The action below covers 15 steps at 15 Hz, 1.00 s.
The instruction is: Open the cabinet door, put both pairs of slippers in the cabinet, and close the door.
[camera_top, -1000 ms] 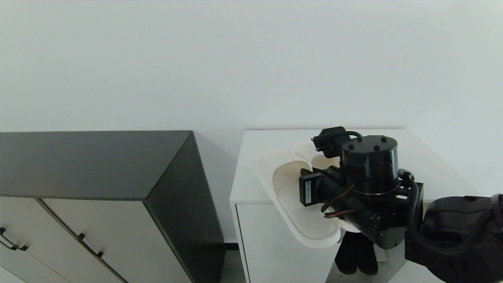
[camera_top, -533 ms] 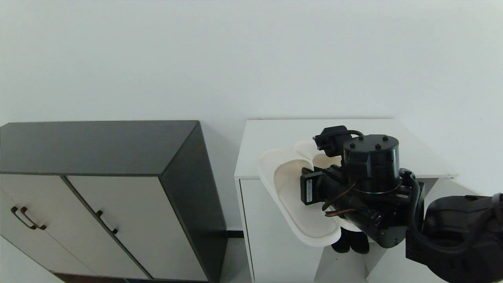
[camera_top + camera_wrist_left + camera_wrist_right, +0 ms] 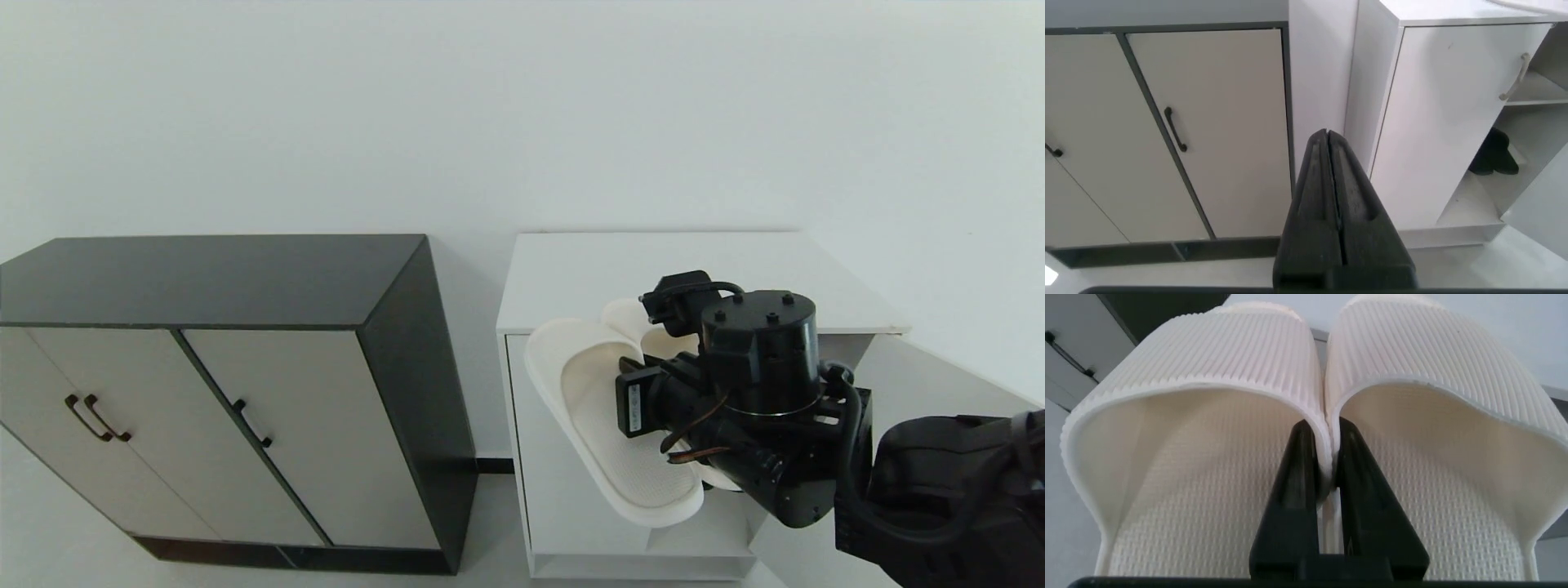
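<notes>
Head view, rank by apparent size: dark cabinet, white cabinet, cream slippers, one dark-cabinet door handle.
1. dark cabinet
2. white cabinet, partly hidden
3. cream slippers, nearer the camera, so they look bigger than true
4. door handle, smallest by far

The right arm (image 3: 939, 482) extends forward, wrist turned leftward; the jaws of the right gripper (image 3: 1327, 445) clamp the inner edges of the white slippers (image 3: 1200, 392). The left gripper (image 3: 1328, 143) has its jaws pressed flat together.
</notes>
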{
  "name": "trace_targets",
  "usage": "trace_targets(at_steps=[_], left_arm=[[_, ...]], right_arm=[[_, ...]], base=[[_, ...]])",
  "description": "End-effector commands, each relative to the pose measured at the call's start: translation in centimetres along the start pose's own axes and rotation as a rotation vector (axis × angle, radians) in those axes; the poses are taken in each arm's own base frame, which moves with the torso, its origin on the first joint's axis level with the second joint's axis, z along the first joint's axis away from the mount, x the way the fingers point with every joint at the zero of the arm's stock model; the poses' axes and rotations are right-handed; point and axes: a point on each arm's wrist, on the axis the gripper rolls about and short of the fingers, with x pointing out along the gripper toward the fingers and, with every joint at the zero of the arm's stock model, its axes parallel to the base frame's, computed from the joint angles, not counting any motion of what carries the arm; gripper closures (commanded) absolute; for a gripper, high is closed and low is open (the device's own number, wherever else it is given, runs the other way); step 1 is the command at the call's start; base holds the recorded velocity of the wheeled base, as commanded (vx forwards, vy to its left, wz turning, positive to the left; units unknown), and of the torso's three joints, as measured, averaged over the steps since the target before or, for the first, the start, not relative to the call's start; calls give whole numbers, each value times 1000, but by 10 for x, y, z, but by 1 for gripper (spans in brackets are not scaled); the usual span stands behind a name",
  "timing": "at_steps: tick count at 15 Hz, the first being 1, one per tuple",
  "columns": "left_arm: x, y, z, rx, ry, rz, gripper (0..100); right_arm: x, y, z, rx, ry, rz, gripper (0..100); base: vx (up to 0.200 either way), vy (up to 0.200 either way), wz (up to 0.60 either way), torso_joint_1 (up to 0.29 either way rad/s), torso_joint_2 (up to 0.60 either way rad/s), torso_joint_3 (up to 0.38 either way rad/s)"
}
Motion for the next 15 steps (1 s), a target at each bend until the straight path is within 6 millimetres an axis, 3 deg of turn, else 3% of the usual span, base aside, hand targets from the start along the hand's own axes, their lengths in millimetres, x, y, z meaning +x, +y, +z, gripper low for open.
trace_targets(at_steps=[1,9,15], left_arm=[[0,0,0,0,1,0,100],[0,0,0,4,1,0,100],[0,0,0,4,1,0,100]], right_arm=[[2,1,-3,-5,9,-2,100],[2,1,-5,-6,11,2,100],[3,2,-7,-7,10,6,100]], base=[[0,0,0,0,0,0],[0,0,0,0,0,0],[0,-200,0,3,4,5]])
